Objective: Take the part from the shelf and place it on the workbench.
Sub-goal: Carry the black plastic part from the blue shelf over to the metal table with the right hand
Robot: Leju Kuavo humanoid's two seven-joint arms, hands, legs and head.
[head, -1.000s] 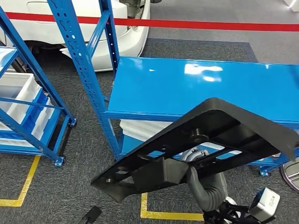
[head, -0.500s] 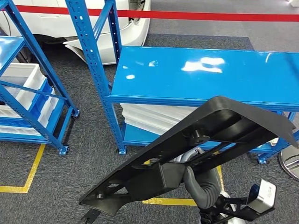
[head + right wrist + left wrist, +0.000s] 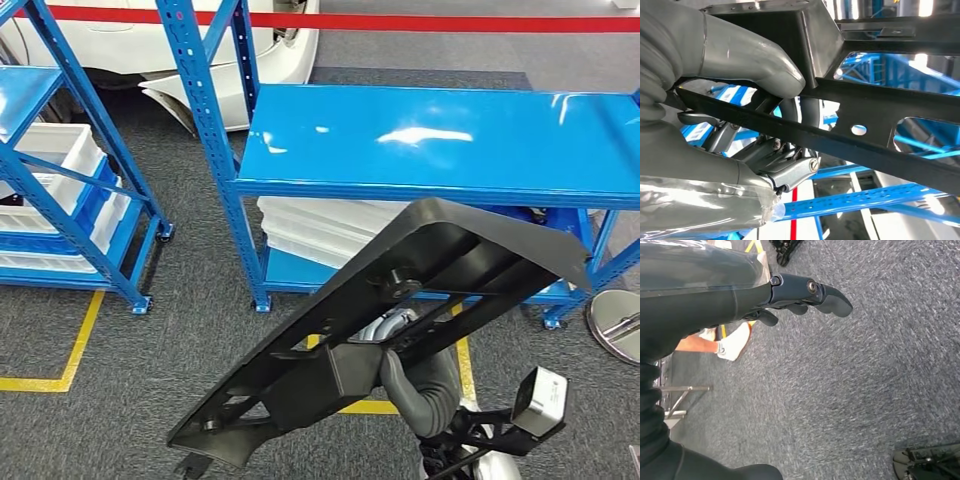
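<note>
Right hand (image 3: 753,125) grips black part (image 3: 423,270) — tilted; left hand (image 3: 806,295) empty.

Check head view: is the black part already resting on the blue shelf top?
No. The black part is held by the right hand in front of the blue shelf top, which is bare.

Part (image 3: 423,270) before the shelf (image 3: 423,150), car (image 3: 249,60) behind.

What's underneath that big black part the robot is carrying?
Under the black part the right hand grips its frame bars, with grey carpet and yellow floor tape below. The part covers some of the blue shelf and its white trays.
</note>
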